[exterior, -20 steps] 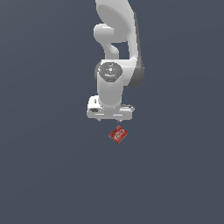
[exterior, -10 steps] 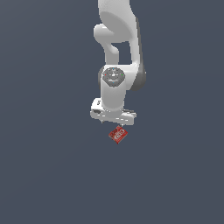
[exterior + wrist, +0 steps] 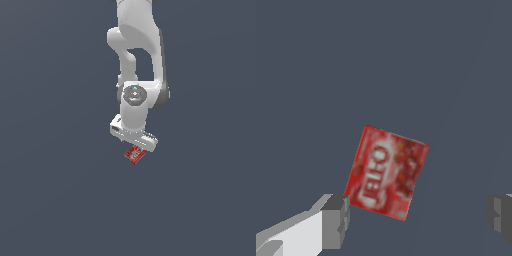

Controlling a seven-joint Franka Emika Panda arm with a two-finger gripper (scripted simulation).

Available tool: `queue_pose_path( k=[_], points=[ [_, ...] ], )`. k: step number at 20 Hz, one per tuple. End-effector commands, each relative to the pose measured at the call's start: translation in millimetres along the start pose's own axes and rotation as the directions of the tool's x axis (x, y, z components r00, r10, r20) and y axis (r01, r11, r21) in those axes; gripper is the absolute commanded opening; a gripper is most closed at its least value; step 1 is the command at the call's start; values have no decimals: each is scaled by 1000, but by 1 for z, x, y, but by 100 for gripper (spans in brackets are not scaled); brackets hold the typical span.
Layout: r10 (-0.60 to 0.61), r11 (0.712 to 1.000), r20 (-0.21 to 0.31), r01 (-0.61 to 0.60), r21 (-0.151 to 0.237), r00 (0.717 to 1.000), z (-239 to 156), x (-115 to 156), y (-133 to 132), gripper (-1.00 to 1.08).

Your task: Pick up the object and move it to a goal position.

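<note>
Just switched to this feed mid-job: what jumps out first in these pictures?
The red box with white lettering stands out, the only colour on a plain dark grey floor. The white arm hangs over it in the exterior view, the gripper open, one finger by the box's corner and the other well clear of it.

Arm dropped lower since 1.0 s ago, wrist now rotated so the gripper (image 3: 134, 146) body sits tilted, down toward the exterior view's right, not level as before; it's come closer over the red box (image 3: 134, 154), now partly covering its upper edge
</note>
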State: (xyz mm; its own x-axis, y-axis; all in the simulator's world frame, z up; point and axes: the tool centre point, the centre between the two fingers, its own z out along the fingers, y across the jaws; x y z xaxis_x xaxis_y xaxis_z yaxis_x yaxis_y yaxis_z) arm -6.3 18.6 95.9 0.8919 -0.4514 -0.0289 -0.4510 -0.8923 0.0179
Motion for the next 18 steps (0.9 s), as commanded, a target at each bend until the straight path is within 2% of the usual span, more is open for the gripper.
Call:
queue_pose_path(
  k=[1,9,18],
  points=[
    [67,998,-5,-67,5,998,7,-1,-4,100],
    [227,974,-17,-227,18,974,22,-3,-14,100],
    [304,953,-22,-303,26,953,30,-4,-18,100]
  ],
)
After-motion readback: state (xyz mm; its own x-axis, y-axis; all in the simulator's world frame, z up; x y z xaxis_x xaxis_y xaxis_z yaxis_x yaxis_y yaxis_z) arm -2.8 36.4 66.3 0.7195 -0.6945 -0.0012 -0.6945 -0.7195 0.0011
